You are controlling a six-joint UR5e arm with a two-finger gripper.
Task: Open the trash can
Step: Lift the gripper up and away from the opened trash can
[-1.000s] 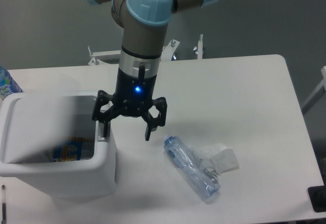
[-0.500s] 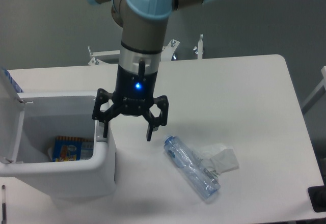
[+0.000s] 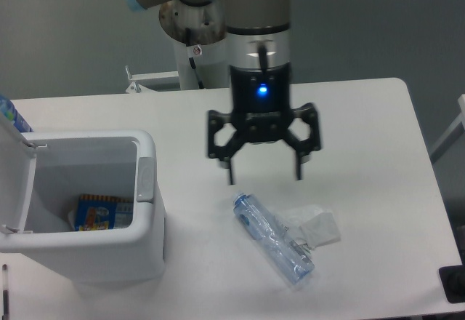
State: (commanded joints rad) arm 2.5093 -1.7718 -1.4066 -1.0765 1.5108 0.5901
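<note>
The white trash can (image 3: 149, 244) stands at the table's left front with its lid (image 3: 13, 182) swung up and back on the left side. Its inside shows, with a blue and yellow packet (image 3: 96, 213) at the bottom. The grey push latch (image 3: 145, 180) sits on its right rim. My gripper (image 3: 264, 178) hangs open over the table's middle, well to the right of the can and above the clear bottle, holding nothing.
A clear plastic bottle (image 3: 272, 238) lies on the table right of the can, with a crumpled white wrapper (image 3: 316, 226) beside it. A blue patterned object (image 3: 10, 116) shows at the far left edge. A dark item (image 3: 454, 284) sits at the table's right front corner.
The lid swung from half raised to fully open. My gripper left the can's right rim at the latch and moved right, to above the bottle.
</note>
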